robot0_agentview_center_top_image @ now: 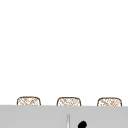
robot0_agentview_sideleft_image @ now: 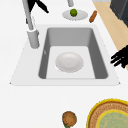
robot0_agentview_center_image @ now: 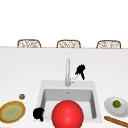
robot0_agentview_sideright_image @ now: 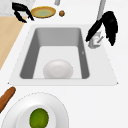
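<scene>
Right hand (robot0_agentview_center_image: 80,71) just behind the sink (robot0_agentview_center_image: 42,91), at the right of the faucet (robot0_agentview_center_image: 67,70), poised over the faucet lever (robot0_agentview_center_image: 74,79). Fingers (robot0_agentview_sideright_image: 92,32) apart and pointing down, straddling the lever from above; not closed on it, contact too fine to tell. Seen too from the right side (robot0_agentview_sideright_image: 110,23).

Left hand (robot0_agentview_center_image: 38,113) hanging idle at the sink's front-left corner, fingers loose and spread, holding nothing.

Bowl (robot0_agentview_sideleft_image: 69,62) inside the sink, mid-basin, upright; whitish, hidden from the front by a red ball. Right of the sink: white plate (robot0_agentview_center_image: 110,107) with a lime (robot0_agentview_center_image: 116,103) on it, brown rolling pin (robot0_agentview_center_image: 116,121) just in front of that plate. Left of the sink: yellow woven dish (robot0_agentview_center_image: 5,108) and a small brown ball (robot0_agentview_center_image: 22,96) on the worktop. Three chairs (robot0_agentview_center_image: 28,43) well behind the sink.

Step in hand, as judged: reaching for the lever, grasp not yet made. Working the lever would call for closing fingers on it or pressing one side, without knocking the spout.
</scene>
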Controlling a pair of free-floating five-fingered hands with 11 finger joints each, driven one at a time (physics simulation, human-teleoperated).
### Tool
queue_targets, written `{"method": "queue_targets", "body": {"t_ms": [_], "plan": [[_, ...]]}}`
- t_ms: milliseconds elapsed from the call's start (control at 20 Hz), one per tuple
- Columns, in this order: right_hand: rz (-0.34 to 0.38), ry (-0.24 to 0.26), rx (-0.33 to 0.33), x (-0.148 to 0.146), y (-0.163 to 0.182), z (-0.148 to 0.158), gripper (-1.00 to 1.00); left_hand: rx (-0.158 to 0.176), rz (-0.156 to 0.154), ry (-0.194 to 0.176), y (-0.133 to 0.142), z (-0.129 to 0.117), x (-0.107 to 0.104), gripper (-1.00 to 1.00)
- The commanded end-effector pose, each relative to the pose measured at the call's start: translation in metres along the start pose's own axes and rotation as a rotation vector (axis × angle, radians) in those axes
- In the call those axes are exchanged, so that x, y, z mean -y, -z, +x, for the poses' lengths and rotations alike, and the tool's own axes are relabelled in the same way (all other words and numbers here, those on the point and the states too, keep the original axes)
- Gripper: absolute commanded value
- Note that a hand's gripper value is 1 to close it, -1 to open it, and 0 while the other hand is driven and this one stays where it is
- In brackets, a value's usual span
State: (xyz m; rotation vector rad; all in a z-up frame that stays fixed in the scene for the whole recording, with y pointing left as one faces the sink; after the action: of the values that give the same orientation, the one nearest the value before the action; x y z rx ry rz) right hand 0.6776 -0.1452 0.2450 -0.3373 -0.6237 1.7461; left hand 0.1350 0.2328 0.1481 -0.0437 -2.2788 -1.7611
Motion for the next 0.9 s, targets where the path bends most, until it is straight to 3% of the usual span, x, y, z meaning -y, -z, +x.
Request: {"method": "queue_targets", "body": {"t_ms": [0,850], "plan": [[-0.056,0.026,-0.039,0.007,-0.019,-0.009,-1.00,0.000,0.000,0.000,0.000,0.000,0.000,0.00],[-0.084,-0.012,-0.091,-0.060,-0.072,-0.034,-1.00,0.000,0.000,0.000,0.000,0.000,0.000,0.00]]}}
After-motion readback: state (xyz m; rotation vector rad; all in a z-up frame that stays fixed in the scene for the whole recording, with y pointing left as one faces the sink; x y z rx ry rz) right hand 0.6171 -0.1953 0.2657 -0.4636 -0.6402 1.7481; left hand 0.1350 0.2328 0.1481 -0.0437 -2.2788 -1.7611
